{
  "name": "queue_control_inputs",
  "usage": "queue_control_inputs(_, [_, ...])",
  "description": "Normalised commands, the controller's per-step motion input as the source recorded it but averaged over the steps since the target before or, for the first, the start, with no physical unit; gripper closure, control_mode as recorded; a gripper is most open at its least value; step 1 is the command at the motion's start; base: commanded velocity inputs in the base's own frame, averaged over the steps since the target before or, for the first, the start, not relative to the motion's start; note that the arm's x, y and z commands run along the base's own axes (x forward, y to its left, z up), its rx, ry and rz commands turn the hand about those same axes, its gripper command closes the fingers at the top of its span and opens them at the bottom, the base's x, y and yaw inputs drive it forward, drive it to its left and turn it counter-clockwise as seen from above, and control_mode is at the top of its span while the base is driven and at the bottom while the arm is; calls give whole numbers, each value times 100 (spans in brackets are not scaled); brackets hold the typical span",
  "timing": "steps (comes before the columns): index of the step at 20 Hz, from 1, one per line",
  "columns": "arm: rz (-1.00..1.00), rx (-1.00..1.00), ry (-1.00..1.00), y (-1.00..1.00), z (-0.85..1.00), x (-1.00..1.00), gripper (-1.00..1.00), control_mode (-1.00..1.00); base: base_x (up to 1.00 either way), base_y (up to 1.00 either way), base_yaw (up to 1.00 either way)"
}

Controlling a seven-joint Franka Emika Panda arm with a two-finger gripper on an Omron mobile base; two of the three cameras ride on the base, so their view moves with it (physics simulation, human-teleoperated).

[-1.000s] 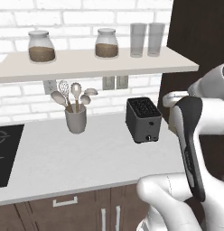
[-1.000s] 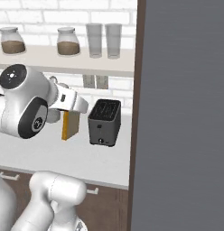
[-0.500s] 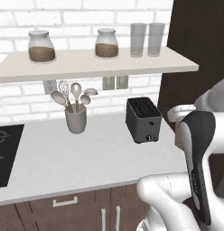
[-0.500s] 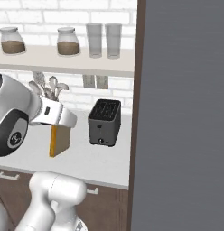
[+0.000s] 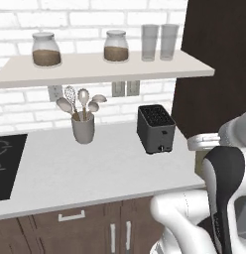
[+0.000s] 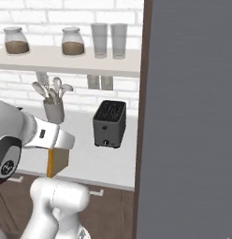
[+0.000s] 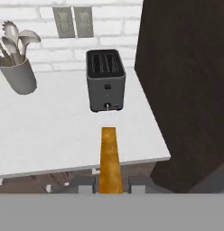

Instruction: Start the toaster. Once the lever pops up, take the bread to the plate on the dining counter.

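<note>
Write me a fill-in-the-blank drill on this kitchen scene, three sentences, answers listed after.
1. The gripper is shut on the ____, seen edge-on in the hand view.
2. The toaster has ____ top slots, both empty.
3. The grey cup of utensils stands on the counter to the ____ of the toaster in the left base view.

Missing words: bread; two; left
</note>
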Motion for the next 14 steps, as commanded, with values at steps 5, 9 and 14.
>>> queue_control_inputs(5, [0, 0, 0, 0, 0, 0, 100, 100, -99, 51, 0])
queue_control_inputs(9, [0, 0, 0, 0, 0, 0, 100, 100, -45, 79, -18])
queue_control_inputs(14, [0, 0, 0, 0, 0, 0, 100, 100, -14, 48, -66])
